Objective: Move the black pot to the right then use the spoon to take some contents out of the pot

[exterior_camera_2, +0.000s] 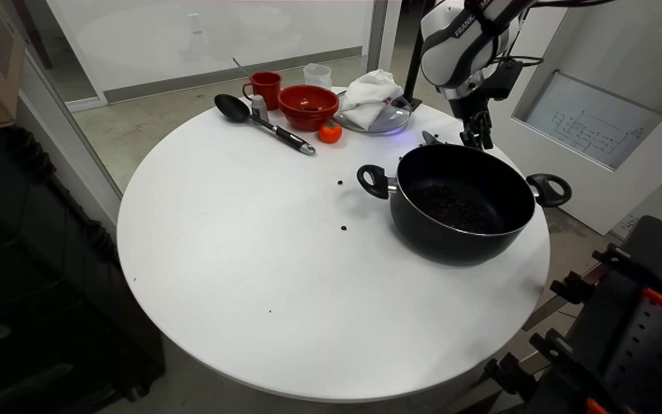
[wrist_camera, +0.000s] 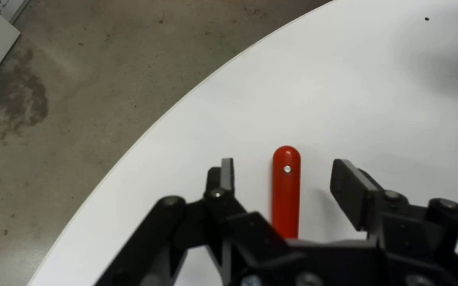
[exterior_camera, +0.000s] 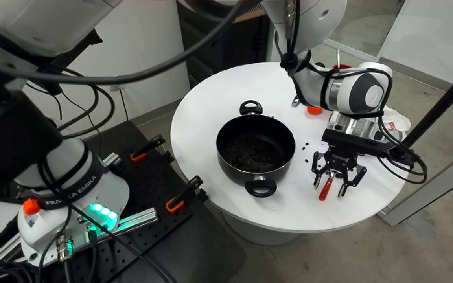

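"Black pot (exterior_camera: 232,173) is sitting where?"
"Left of the hand (exterior_camera: 328,188) in an exterior view; the fingers (wrist_camera: 348,194) are standing apart, the spoon (wrist_camera: 286,194) between."
"Anything around?"
"Dark bits (exterior_camera: 306,160) are lying between pot and hand, a tomato (exterior_camera_2: 330,132) farther off."

White arm (exterior_camera: 317,29), dark-grey joint cap (exterior_camera: 358,96), black cables (exterior_camera: 132,79), FRANKA EMIKA lettering (exterior_camera: 72,192), green lights (exterior_camera: 104,211), black jointed claw (exterior_camera: 328,189)

"How is the pot (exterior_camera_2: 451,247) found?"
"Black, two-handled, it is stood upright on the counter (exterior_camera_2: 250,259); dark bits (exterior_camera_2: 449,207) are strewn inside."
"And the spoon (exterior_camera: 326,188)?"
"It is laid near the pot, not touching, its slim red handle seen plainly."
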Available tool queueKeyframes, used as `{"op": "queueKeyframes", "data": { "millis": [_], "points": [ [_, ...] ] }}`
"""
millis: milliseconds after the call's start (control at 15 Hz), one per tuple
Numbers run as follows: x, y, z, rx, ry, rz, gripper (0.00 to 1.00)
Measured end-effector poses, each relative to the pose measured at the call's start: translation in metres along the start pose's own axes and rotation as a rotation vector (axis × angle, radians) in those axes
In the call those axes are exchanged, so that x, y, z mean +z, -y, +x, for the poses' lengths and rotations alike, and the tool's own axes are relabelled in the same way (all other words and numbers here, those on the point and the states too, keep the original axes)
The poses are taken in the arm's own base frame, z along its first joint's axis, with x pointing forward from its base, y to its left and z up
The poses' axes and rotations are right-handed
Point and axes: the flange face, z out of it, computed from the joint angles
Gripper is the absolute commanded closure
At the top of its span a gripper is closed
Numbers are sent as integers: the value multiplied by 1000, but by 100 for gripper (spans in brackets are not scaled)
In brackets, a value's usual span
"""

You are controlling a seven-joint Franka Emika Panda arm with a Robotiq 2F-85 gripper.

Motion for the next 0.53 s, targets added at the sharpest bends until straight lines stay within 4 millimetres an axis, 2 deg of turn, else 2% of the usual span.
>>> {"op": "queueKeyframes", "data": {
  "millis": [67, 200, 267, 400, 533],
  "points": [
    [1, 0, 0, -1, -1, 0, 0],
    [0, 0, 1, -7, -4, -2, 0],
    [0, 0, 1, -13, -6, -7, 26],
    [-5, 0, 1, -31, -18, -30, 26],
    [-17, 0, -2, -61, -51, -66, 41]
  ]
}}
